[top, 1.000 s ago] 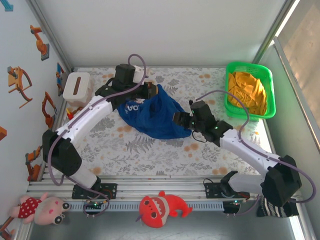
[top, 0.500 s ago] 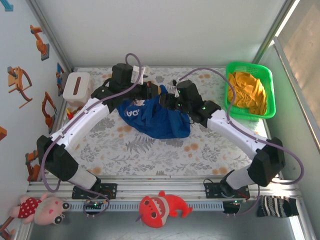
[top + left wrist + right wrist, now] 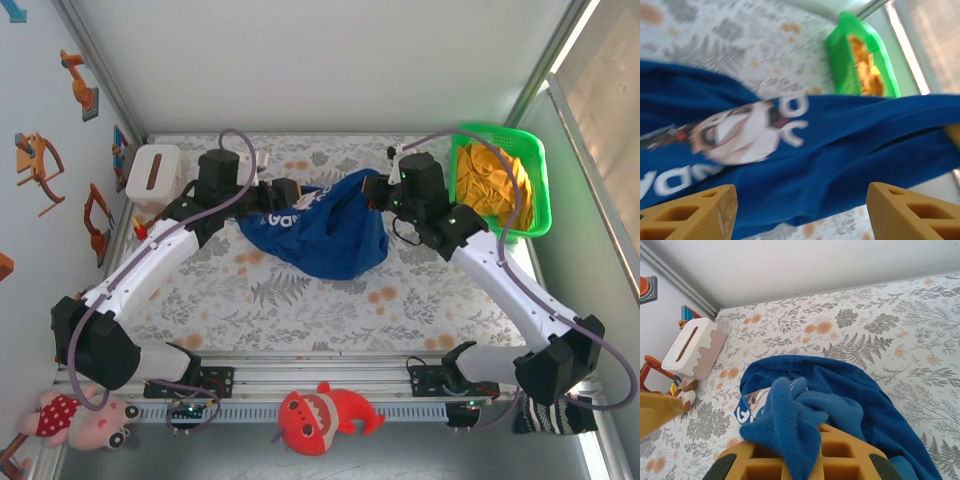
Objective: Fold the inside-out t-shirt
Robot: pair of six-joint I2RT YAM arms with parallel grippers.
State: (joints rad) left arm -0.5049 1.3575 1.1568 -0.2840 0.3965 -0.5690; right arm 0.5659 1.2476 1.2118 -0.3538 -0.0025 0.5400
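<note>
Observed right fingers (image 3: 840, 460) clamped on bunched inside-out t-shirt (image 3: 330, 235) by table's (image 3: 300, 300) far edge, likely to stretch it out; left fingers (image 3: 695, 212) parted, empty.

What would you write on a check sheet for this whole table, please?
Surface: floral table, shirt lying on it.
Job's things: blue shirt, bunched, not folded.
Clutter: tissue box far left; green basket with orange cloth far right.
Grippers: left gripper, jaws open by the shirt; right gripper, jaws shut on the shirt.
Cables: purple cables loop over both arms; one crosses the basket.
Surroundings: plush shark and doll near the bases; wall stickers.
</note>
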